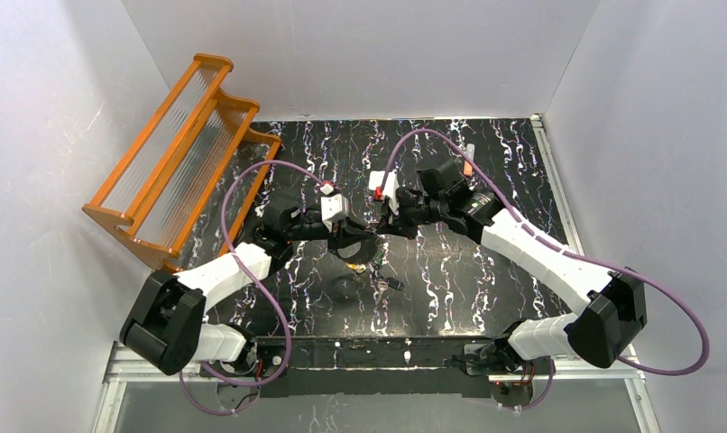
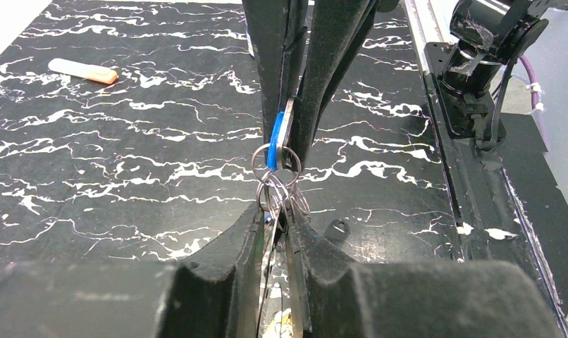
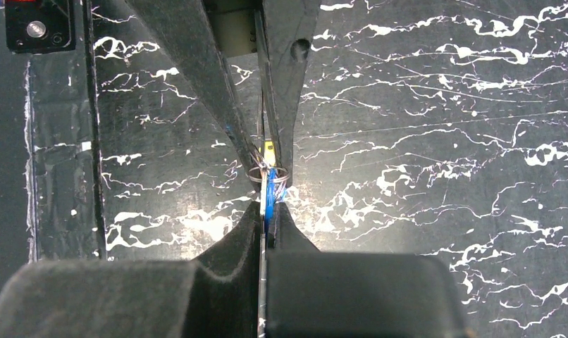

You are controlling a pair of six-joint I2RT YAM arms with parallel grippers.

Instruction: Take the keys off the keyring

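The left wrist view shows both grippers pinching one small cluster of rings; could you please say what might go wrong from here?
1. The right gripper clamps the thin blue-and-white disc; a pull could slide it out.
2. The left gripper pinches the small rings right beside it; the two may collide.
3. The keys trail below the grippers; a slip would likely drop the bunch onto the table.

Seen from above, the keys (image 1: 378,275) are too small to tell apart.
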